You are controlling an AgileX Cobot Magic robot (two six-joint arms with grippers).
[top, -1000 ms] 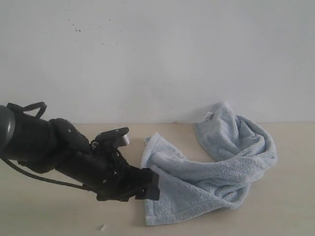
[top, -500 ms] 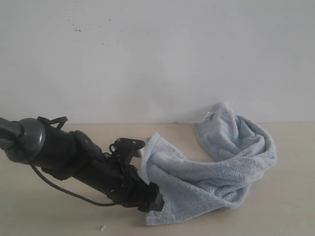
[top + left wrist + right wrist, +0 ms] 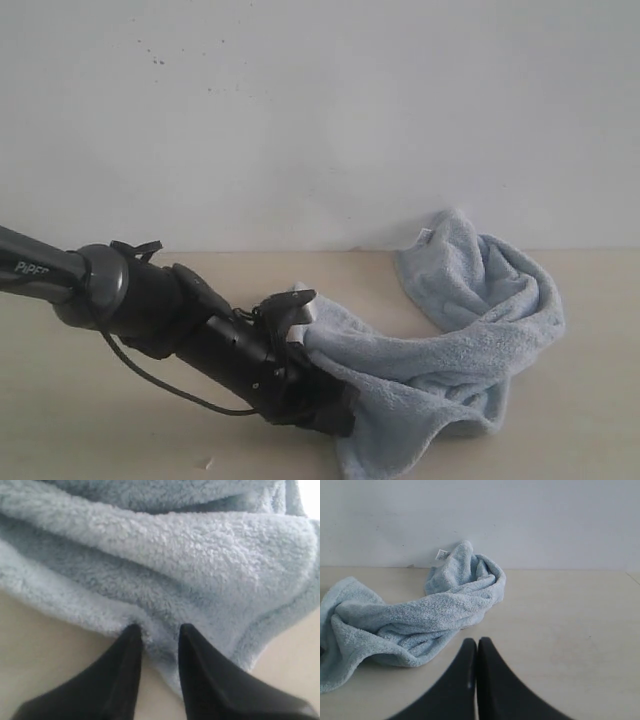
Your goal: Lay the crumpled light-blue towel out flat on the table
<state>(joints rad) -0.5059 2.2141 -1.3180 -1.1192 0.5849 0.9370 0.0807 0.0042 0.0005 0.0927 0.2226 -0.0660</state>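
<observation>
Across the table (image 3: 90, 420), from its far edge by the wall toward the near edge, the towel (image 3: 440, 350) lay bunched in a twisted loop, nowhere near flat. The left arm (image 3: 170, 315) reached low over the table's left half. The left gripper (image 3: 157, 630) held its jaws narrow, still closing around a fold at the towel's near end. The right gripper (image 3: 476, 645) was closed on nothing, above bare table and well apart from the cloth. A small white tag (image 3: 441, 554) stuck up at the far end. Securing the first end seemed the step in hand. Next, those jaws likely needed to finish closing, then open again with the end left near where it lay.
</observation>
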